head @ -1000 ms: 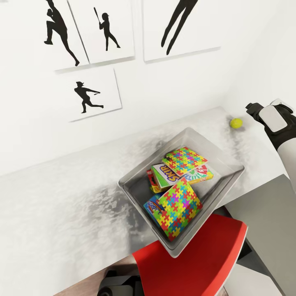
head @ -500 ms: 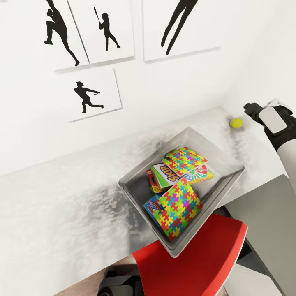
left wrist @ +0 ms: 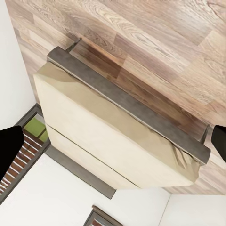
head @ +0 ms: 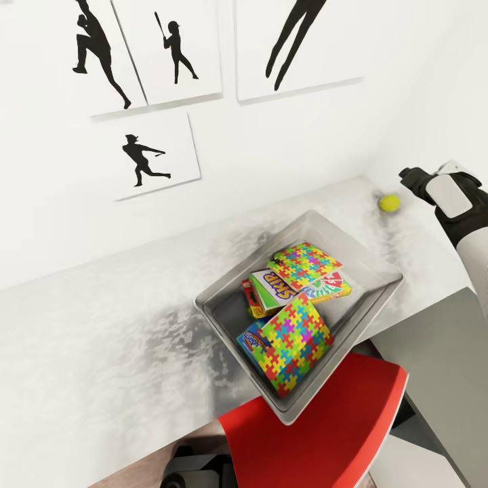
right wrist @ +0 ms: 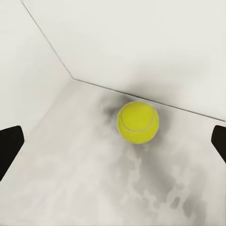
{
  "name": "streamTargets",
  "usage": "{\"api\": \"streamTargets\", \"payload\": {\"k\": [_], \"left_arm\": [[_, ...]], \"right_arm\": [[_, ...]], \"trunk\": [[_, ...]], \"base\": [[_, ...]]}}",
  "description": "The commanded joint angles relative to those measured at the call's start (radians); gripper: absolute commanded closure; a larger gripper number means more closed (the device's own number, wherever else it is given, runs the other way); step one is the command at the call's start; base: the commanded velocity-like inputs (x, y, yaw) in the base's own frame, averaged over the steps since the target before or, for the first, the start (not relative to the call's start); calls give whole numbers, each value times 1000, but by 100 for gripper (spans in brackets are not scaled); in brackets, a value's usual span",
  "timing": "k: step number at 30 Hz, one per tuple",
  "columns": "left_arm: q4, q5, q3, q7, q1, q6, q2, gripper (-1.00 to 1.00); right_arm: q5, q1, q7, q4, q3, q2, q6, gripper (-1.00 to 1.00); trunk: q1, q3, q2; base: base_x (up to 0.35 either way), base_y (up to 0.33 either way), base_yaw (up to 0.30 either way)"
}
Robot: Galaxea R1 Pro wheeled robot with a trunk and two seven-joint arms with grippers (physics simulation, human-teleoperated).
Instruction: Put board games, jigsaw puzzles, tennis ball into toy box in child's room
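Observation:
The light-grey toy box (head: pixel 220 313) stands on the table (head: pixel 102 339). In it lie two jigsaw puzzles (head: pixel 295 343) (head: pixel 305 263) on top of the board games: a white-green one (head: pixel 274 288), a blue one (head: pixel 251 341) and a green-red-yellow one (head: pixel 332 286). The tennis ball (head: pixel 390 202) (right wrist: pixel 137 122) rests on the table in the far right corner by the walls. My right gripper (head: pixel 410 177) (right wrist: pixel 114 146) hovers just right of the ball, open, the ball lying ahead between its fingers, untouched. My left gripper (left wrist: pixel 114 143) is open and empty over the bed (left wrist: pixel 108 136).
A red chair (head: pixel 318 434) stands against the table's front edge below the toy box. The table's dark grey section (head: pixel 434 352) joins on at the right. Athlete silhouette pictures (head: pixel 152 156) hang on the wall behind. Wood floor (left wrist: pixel 165 52) surrounds the bare mattress.
My right gripper has crept slightly up and left in the head view, closer to the tennis ball. The rest has stayed put.

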Motion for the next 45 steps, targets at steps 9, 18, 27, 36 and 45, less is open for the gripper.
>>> {"api": "streamTargets", "payload": {"k": [9, 18, 27, 36, 45], "left_arm": [[-4, -6, 4, -8, -1, 4, -1, -100], [-4, -8, 4, -8, -1, 3, -2, -100], [-4, -7, 4, -8, -1, 2, -2, -100], [-4, -8, 4, -8, -1, 2, -3, -100], [-4, -8, 4, -8, -1, 2, -3, -100]], "right_arm": [[-4, -4, -29, -2, 9, 24, 5, -100], [-9, -8, -49, -2, 5, 28, 2, -100], [-10, -27, -54, -1, 4, 31, 2, -100], [-11, -43, -56, 1, 4, 32, 2, -100], [-13, -64, -57, 5, 4, 36, 3, -100]], "trunk": [[1, -1, -2], [1, -10, -2], [1, -23, -2], [1, -38, -2], [1, -52, -2]], "base": [[0, 0, 0], [0, 0, 0], [0, 0, 0], [0, 0, 0], [0, 0, 14]]}}
